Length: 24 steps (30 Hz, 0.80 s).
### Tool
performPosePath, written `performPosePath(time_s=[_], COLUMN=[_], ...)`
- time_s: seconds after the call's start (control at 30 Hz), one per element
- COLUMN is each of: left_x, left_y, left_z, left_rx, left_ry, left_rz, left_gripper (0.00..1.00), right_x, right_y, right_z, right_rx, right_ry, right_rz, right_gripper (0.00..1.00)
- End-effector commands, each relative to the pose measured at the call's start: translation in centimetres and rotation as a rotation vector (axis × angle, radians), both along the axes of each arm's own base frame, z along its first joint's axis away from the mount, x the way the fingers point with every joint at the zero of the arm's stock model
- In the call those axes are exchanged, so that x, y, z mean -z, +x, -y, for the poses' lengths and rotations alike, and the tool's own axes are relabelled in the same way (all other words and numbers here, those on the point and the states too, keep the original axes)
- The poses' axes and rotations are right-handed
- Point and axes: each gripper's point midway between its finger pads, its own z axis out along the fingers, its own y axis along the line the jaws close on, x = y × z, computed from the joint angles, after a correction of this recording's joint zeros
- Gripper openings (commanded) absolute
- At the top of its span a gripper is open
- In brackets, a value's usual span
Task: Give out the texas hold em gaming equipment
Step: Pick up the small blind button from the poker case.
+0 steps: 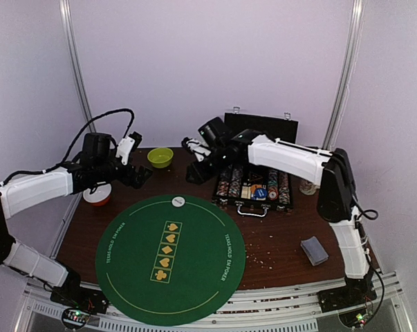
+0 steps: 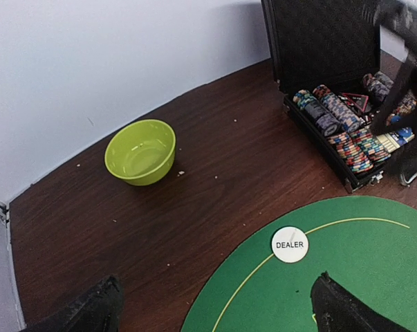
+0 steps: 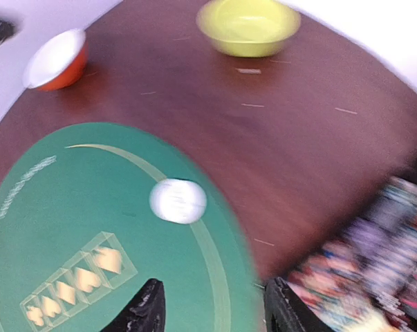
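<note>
On green mat (image 1: 194,290), white dealer button (image 2: 290,244) just ahead of wide-apart left claw (image 2: 218,283); right claw (image 3: 215,287) apart too.

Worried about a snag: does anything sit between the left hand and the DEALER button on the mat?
Nothing visible does. The left hand hovers open, and its wrist view shows only bare mat and tabletop before the DEALER button. The lime-green bowl sits well off to the side.

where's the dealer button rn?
Top view: the white dealer button lies on the far edge of the green mat, on its yellow line, nearer than the lime-green bowl and left of the chip case.
</note>
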Motion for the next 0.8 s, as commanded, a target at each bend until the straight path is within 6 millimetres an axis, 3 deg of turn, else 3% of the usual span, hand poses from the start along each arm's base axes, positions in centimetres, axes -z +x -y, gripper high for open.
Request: performPosePath(time_s=[0.0,0.07,0.13,0.17,0.23,0.27,0.33,0.43,0.53,0.77], left_x=[-1.1,-1.0,-0.8,-0.8,-0.9,-1.0,-1.2,-1.2,-1.0,-0.8], left_y=[0.1,0.2,0.4,0.4,0.5,0.5,0.5,0.3,0.2,0.2], left_z=[0.7,0.8,0.8,0.9,1.0,1.0,1.0,0.8,0.5,0.4], left_rx=[0.025,0.023,0.024,0.025,0.031,0.030,0.029,0.026,0.016,0.014], left_ry=[-0.034,-0.033,-0.033,-0.032,-0.034,-0.035,-0.036,-0.032,-0.023,-0.012], left_rz=[0.018,0.019,0.014,0.015,0.016,0.018,0.022,0.024,0.023,0.022], left_gripper=[0.98,0.98,0.98,0.98,0.98,0.98,0.98,0.98,0.98,0.98], right_x=[-1.6,-0.2,1.2,1.9,3.3,4.1,5.3,6.7,7.9,10.5], right_y=[4.9,5.0,4.6,4.3,3.6,3.4,3.3,3.3,3.2,2.7], right_z=[15.6,20.4,23.2,23.9,24.3,24.5,24.4,23.6,23.1,24.3], right_rx=[0.377,0.477,0.519,0.517,0.491,0.476,0.448,0.404,0.386,0.413], right_ry=[-0.209,-0.307,-0.370,-0.397,-0.440,-0.461,-0.485,-0.474,-0.474,-0.556], right_rz=[0.005,-0.014,-0.046,-0.063,-0.095,-0.113,-0.141,-0.187,-0.229,-0.266], right_gripper=[0.53,0.62,0.70,0.74,0.99,1.00,0.97,0.84,0.83,0.77])
